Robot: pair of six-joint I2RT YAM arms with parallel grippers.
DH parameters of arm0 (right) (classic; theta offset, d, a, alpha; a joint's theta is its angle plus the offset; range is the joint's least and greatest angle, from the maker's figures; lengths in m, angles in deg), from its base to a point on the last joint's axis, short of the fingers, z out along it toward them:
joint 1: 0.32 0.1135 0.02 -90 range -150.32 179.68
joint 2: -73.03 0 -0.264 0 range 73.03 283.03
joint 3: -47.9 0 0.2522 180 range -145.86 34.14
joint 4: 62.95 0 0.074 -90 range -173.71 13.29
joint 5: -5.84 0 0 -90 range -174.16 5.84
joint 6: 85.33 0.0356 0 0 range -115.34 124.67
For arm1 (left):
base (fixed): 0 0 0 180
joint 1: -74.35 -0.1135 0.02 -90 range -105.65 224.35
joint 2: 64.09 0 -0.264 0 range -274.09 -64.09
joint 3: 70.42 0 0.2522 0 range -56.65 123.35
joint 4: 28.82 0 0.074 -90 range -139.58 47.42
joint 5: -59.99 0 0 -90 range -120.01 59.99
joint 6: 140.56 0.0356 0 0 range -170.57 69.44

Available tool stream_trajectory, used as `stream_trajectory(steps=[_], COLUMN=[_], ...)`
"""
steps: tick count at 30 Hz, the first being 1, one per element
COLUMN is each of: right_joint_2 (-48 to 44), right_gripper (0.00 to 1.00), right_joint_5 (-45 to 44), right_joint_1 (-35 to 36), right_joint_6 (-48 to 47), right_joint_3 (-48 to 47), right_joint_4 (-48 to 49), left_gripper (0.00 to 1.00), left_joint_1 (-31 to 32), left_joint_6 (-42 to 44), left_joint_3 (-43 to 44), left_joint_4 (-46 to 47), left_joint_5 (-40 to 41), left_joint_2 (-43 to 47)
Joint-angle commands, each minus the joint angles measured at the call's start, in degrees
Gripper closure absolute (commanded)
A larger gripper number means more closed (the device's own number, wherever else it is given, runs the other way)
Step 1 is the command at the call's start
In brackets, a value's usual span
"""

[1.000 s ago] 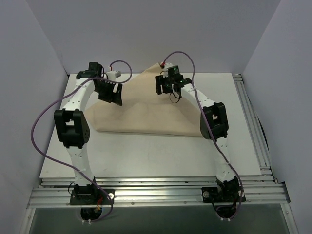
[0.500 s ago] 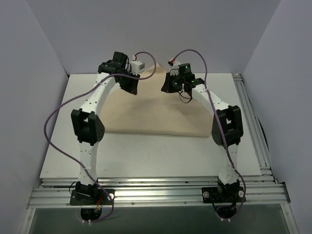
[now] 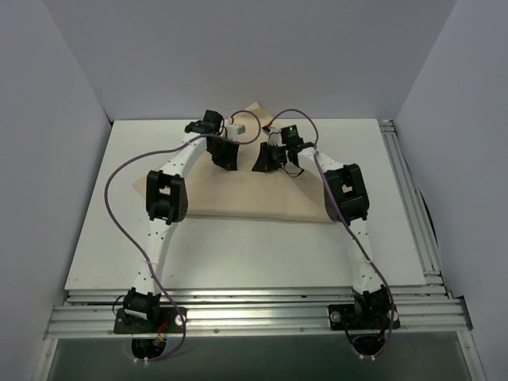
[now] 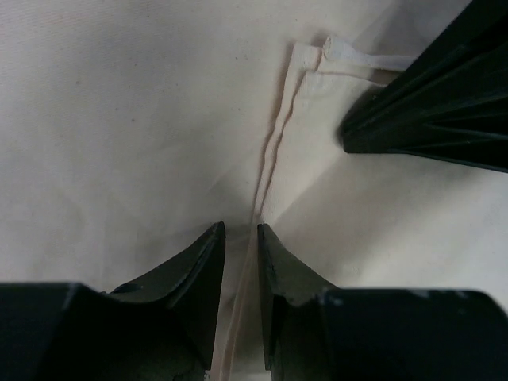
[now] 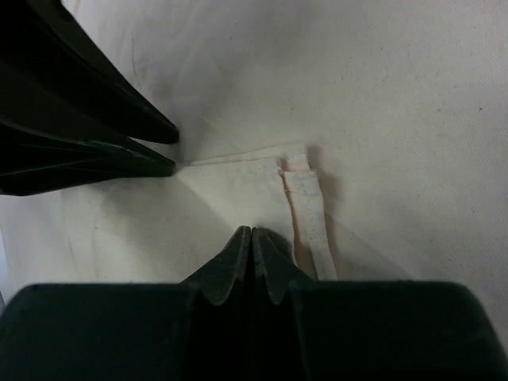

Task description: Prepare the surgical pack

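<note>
The surgical pack shows as a large tan cloth sheet [image 3: 238,194] lying folded on the white table. Both grippers meet over its back middle. My left gripper [image 3: 225,156] has its jaws nearly together, and a hemmed cloth edge [image 4: 274,151] runs down between them at the left gripper [image 4: 240,238]. My right gripper [image 3: 263,163] is shut tip to tip, and the right gripper [image 5: 252,234] pinches a pale flap of cloth [image 5: 238,194] beside its stitched corner hem [image 5: 308,214]. Each wrist view shows the other gripper close by on the same flap. Nothing but cloth shows of the pack.
The white table [image 3: 238,254] ends at a metal rail along its front [image 3: 254,305] and right side [image 3: 409,206]. Grey walls close in the back and both sides. Purple cables [image 3: 119,190] loop off each arm above the table.
The left arm swung inward to the cloth's back middle. Both grippers closed from open. The cloth's raised back peak still reaches about as far back as before.
</note>
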Motion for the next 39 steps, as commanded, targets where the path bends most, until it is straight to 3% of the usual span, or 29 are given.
stream_trajectory(steps=[1,7,10,14,17,18,21,24,29,32,35,39], right_joint_2=[0.3,-0.8,-1.5,-4.4,-6.8,-8.8,-14.0,-20.4,-31.0,-35.5,-38.9,-40.7], right_gripper=[1.00,1.00,1.00,1.00,0.85,0.83,0.79,0.79,0.80,0.91,1.00,1.00], right_joint_5=[3.1,3.2,2.5,-8.6,-18.9,-25.6,-34.2,-44.3,-55.1,-59.6,-60.4,-55.6], right_joint_1=[-0.6,-1.0,-1.2,-1.4,-1.7,-2.0,-2.3,-1.1,2.9,6.2,9.0,10.5], right_joint_6=[-1.0,0.6,3.8,3.1,1.1,1.1,0.7,0.1,0.0,1.0,3.7,7.0], right_joint_3=[-0.2,7.6,8.1,-3.5,-10.7,-11.0,-10.6,-6.2,9.9,17.0,24.5,32.3], right_joint_4=[-0.3,5.4,7.0,-2.0,-7.2,-7.6,-10.1,-14.4,-17.6,-20.0,-19.2,-16.0], left_gripper=[0.67,0.68,0.67,0.65,0.65,0.64,0.63,0.63,0.62,0.62,0.62,0.62], left_joint_1=[0.7,1.0,-0.5,-0.8,-1.2,-1.3,-2.0,-3.0,-3.1,-2.0,0.0,1.7], left_joint_6=[0.0,-1.0,-4.0,-2.4,-2.5,-2.4,-2.5,-2.5,0.4,2.6,4.5,5.1], left_joint_3=[-0.4,-13.8,-24.8,-16.2,-3.4,-1.0,2.2,-4.0,-28.6,-38.4,-45.1,-49.1], left_joint_4=[2.1,8.2,18.3,13.1,6.9,5.8,4.0,3.6,4.3,3.2,2.4,3.2], left_joint_5=[-4.3,-2.9,-3.9,0.8,3.9,4.7,7.9,9.6,11.2,13.0,15.5,17.7], left_joint_2=[-0.7,5.1,11.4,11.1,9.3,9.5,13.6,21.4,33.9,38.1,39.8,38.9])
